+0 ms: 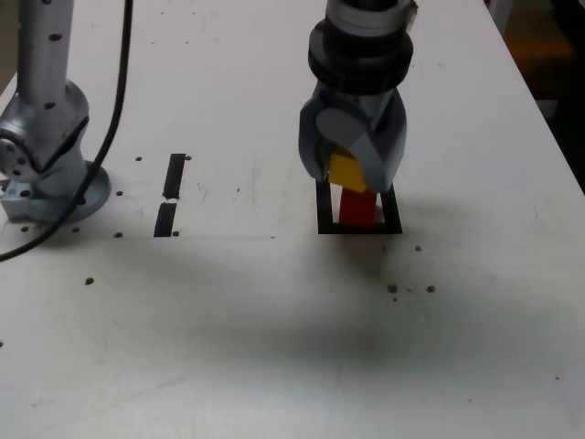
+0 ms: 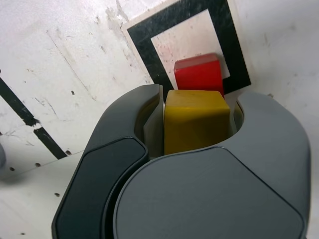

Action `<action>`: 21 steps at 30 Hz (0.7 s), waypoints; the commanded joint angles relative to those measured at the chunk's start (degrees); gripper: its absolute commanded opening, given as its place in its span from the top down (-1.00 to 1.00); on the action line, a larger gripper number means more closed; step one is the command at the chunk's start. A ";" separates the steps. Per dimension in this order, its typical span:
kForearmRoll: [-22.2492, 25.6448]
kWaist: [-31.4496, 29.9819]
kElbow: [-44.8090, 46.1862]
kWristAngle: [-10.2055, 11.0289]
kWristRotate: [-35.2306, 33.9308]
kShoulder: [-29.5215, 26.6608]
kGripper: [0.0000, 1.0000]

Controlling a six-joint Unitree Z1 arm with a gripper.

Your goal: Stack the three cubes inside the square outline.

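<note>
Exterior view: gripper (image 1: 355, 174) holds yellow cube (image 1: 347, 171) above red cube (image 1: 357, 208), which sits inside black square outline (image 1: 359, 229). Wrist view: yellow cube between gripper fingers, red cube partly hidden behind it. No readable writing.

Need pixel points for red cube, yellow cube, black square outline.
red cube (image 2: 199, 77): wrist view, side face
yellow cube (image 2: 196, 124): wrist view, broad side face
black square outline (image 1: 324, 215): exterior view, tape on that view's left side
</note>
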 commanded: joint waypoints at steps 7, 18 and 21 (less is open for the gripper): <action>1.03 0.41 -0.87 0.38 -8.01 1.24 0.61; 1.24 0.41 -1.70 -0.74 -10.72 3.58 0.61; 1.05 0.41 -2.17 -0.76 -10.53 4.59 0.61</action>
